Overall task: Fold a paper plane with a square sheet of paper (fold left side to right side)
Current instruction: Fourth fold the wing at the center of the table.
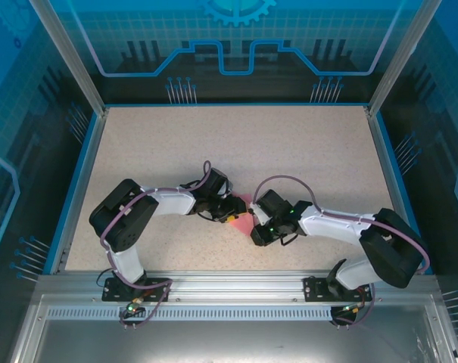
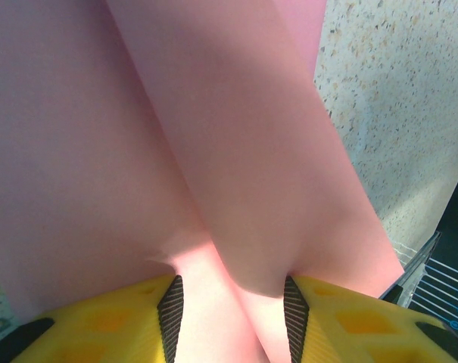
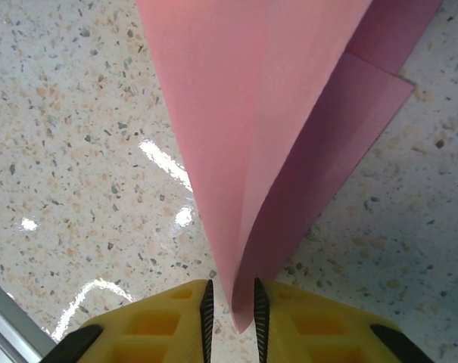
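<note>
Pink paper [image 1: 242, 215], thin, limp and quick to crease, sits partly lifted at the front-middle of the table [image 1: 304, 144]. Your right gripper [image 3: 232, 302] is part open around its pointed tip, while the left gripper [image 2: 229, 302] has its jaws apart around a puffed fold, perhaps only brushing it. Hold it lightly by edges or corners, or it will crumple.

The pink square sheet of paper [image 2: 100, 151] is filling most of the frame, with a rounded fold running from top centre down between the yellow fingers [image 2: 100, 325] of the left gripper [image 2: 230, 293], which are standing apart at the bottom edge, while the speckled table [image 2: 395, 91] is showing at the upper right.
</note>
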Robot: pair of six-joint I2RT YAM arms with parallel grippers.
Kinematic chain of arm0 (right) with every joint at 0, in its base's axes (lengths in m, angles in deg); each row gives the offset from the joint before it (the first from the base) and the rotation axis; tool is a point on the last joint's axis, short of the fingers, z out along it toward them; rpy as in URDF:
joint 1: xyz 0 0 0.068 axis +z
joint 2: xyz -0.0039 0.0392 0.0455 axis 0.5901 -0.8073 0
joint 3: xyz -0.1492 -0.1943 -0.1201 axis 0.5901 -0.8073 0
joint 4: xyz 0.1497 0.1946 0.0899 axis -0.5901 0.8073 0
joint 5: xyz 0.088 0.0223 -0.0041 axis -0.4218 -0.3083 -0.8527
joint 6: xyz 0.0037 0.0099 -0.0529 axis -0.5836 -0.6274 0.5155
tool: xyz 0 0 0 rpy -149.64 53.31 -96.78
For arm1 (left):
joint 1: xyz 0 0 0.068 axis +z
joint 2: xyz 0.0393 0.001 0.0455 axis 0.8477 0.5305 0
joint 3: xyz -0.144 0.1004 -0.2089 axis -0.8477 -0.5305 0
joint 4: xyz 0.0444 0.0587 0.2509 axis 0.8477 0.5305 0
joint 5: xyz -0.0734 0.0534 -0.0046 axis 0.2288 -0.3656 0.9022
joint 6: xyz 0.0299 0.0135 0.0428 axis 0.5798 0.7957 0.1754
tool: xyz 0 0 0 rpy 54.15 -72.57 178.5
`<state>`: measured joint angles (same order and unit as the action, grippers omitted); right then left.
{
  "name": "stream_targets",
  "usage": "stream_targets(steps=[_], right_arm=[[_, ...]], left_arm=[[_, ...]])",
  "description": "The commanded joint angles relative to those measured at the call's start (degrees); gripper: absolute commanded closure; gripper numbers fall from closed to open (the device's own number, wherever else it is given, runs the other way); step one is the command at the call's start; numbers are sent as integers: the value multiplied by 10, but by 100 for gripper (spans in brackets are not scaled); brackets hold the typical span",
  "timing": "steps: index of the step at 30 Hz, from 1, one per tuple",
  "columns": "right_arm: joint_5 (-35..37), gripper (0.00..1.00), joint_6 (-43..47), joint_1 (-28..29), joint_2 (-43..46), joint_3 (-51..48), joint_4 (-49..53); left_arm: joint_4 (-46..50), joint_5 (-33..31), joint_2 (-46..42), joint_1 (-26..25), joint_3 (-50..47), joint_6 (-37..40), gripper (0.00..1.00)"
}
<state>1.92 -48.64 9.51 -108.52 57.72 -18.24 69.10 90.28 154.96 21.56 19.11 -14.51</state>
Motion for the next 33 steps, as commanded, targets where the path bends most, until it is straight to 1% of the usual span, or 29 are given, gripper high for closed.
stream_targets(steps=[1, 4, 22, 25, 30, 33], right_arm=[[6, 78, -4, 12, -10, 14, 15], [7, 80, -4, 13, -11, 13, 14], [1, 85, -6, 13, -20, 5, 20], [-6, 88, -7, 10, -22, 4, 18], [-9, 90, -3, -1, -22, 6, 21], [-25, 92, 2, -8, -18, 6, 17]], left_arm=[[30, -12, -6, -3, 3, 10, 57], [31, -12, -6, -3, 3, 10, 57], [34, -15, -9, -3, 2, 12, 57], [38, -17, -10, -3, 2, 13, 57], [41, -18, -14, -3, 2, 16, 57], [42, -18, -14, -3, 3, 16, 57]])
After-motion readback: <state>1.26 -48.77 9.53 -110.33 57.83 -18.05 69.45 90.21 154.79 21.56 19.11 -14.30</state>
